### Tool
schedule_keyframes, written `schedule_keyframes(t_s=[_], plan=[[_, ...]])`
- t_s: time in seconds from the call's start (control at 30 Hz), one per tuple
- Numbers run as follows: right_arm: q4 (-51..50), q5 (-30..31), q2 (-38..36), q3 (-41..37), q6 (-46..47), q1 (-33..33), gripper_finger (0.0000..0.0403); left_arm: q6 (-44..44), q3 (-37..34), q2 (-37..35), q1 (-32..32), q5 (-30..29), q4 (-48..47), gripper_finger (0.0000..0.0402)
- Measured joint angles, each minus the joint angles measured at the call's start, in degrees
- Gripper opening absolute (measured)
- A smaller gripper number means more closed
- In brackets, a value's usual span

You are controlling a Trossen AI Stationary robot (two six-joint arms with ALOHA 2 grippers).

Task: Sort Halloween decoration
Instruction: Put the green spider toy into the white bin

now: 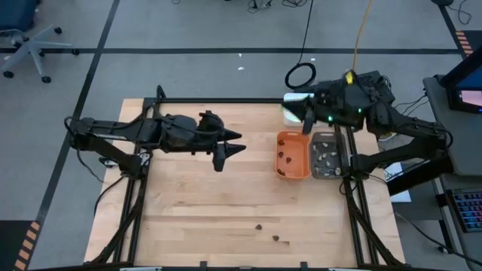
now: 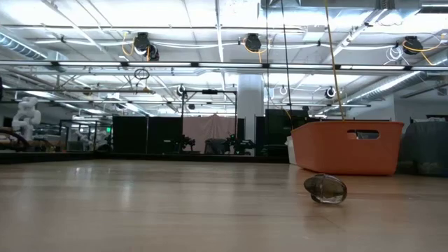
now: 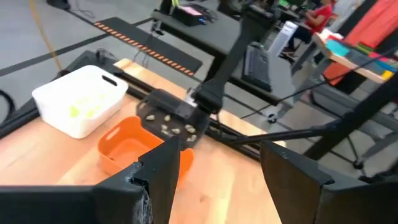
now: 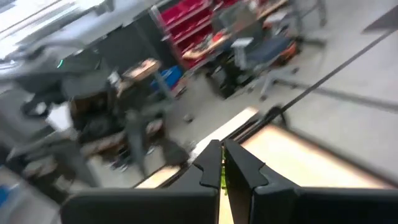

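Note:
My right gripper (image 1: 305, 122) hovers at the white tray (image 1: 292, 108) at the table's far right, shut on a lime-green piece (image 4: 221, 176). My left gripper (image 1: 230, 149) is open and empty above the table's middle, left of the orange tray (image 1: 292, 172). In the left wrist view the white tray (image 3: 59, 115) holds lime-green pieces (image 3: 84, 107), and the grey tray (image 3: 146, 107) holds pale beige pieces (image 3: 177, 129). The orange tray holds dark brown pieces (image 1: 286, 156). Two dark brown pieces (image 1: 258, 226) (image 1: 276, 239) lie on the table near its front edge. One of them shows in the low view (image 2: 326, 189). My right gripper pinches the lime-green piece between its two fingers near their tips. Only a thin green sliver (image 4: 221, 180) shows in the slit between them. The piece is lifted clear of the table.
The orange tray and the grey tray (image 1: 326, 172) stand side by side at the table's right, with the white tray behind them. A black frame rail (image 1: 226, 101) runs along the table's far edge. Bare wood (image 1: 196, 203) lies between the trays and the front edge.

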Motion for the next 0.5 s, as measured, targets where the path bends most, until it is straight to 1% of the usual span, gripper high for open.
schedule_keyframes(t_s=[0.2,0.33,0.5], plan=[[-4.28,-0.88,1.60,3.24,-7.13,-9.19,0.0000,-0.13,-0.09,0.46,3.47,-0.03,-0.23,0.0221],[-7.79,-7.33,2.81,4.62,-7.36,-16.60,0.0000,-0.12,-0.09,0.48,6.42,-0.06,-1.79,0.0222],[-8.41,-13.77,5.45,4.66,-6.75,-22.95,0.0000,-0.04,-0.09,0.48,9.48,0.16,-3.78,0.0222]])
